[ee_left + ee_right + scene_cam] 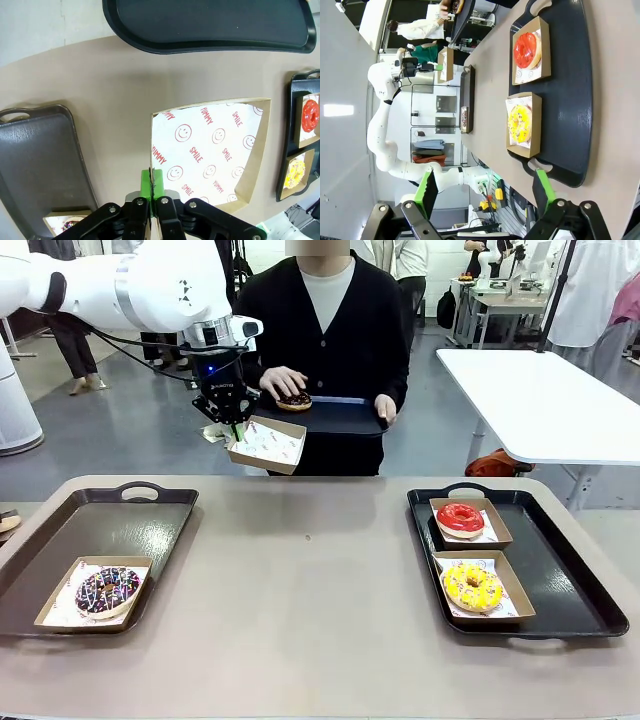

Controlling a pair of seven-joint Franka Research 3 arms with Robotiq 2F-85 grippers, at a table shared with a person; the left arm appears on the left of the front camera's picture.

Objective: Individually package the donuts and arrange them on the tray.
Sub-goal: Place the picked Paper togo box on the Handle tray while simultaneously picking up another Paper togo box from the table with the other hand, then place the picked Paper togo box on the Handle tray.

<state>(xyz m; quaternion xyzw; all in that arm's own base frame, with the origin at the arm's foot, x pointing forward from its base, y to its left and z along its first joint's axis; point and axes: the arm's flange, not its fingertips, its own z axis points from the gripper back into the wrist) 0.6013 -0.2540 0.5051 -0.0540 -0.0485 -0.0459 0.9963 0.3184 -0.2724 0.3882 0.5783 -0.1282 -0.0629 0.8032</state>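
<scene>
- My left gripper (232, 426) is raised beyond the table's far edge, on the left, pads pinched tight on the left wall of an empty cardboard box (267, 445); the left wrist view shows the green fingers (145, 185) clamped on that wall, with smiley-print paper lining the box.
- My right gripper (485, 186) is spread wide with nothing between its green pads, pointing nearly level out past the right tray (580, 585).
- On the right tray I see the red donut (460, 518) in the far box and the yellow sprinkled donut (473, 586) in the near box.
- On the left tray (60, 540), the chocolate donut with pale sprinkles (107, 590) sits boxed at the near corner.
- The person (330, 310) across from me holds a third dark tray (335, 416); one hand (283, 383) rests on a dark chocolate donut (294, 400) on it.
</scene>
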